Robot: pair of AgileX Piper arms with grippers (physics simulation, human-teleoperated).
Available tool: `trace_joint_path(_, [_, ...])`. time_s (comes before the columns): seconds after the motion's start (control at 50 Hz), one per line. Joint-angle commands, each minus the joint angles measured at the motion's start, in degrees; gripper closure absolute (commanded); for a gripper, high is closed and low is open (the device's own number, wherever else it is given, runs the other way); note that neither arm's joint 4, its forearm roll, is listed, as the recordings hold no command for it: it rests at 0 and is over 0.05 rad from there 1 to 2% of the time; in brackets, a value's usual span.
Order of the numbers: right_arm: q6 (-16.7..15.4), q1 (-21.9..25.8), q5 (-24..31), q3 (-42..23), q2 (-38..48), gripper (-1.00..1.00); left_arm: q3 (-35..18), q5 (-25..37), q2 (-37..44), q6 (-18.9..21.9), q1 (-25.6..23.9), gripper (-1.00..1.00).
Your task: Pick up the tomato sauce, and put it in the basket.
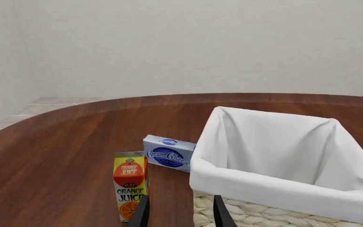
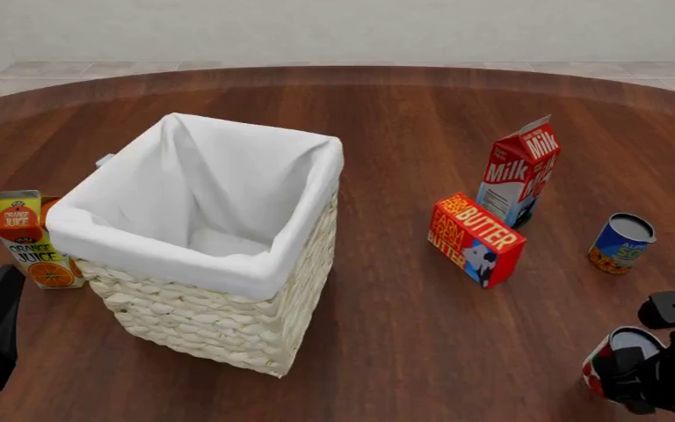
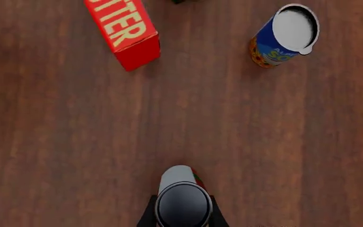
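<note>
**Can in the right jaws, basket waiting far left**

The left gripper (image 1: 180,213) is idling open and holding nothing beside the woven, cloth-lined basket (image 2: 214,321). Far to its right, the right gripper (image 3: 183,213) is closing on the tomato sauce (image 2: 605,356), low at the table's near right. Smooth round metal could be slipping in transit, or clipping the butter box (image 2: 475,239)

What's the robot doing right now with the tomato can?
Right end effector straddling tomato sauce, grip unconfirmed. Left end effector open, idle beside basket. Butter box and milk carton stand between can and basket.
</note>
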Motion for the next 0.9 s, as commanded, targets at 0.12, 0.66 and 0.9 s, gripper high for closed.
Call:
trace_joint_path(0.12, [2.68, 5.22, 10.28, -7.49, -7.84, 1.00, 0.00, 0.00, 0.00, 0.00, 0.00, -1.00])
trace_joint_path(0.66, [3.51, 26.61, 13.70, -23.35, -7.58, 1.00, 0.00, 0.00, 0.00, 0.00, 0.00, -1.00])
trace_joint_path(0.9, [4.41, 33.78, 12.20, -29.77, -2.99, 1.00, 0.00, 0.00, 0.00, 0.00, 0.00, -1.00])
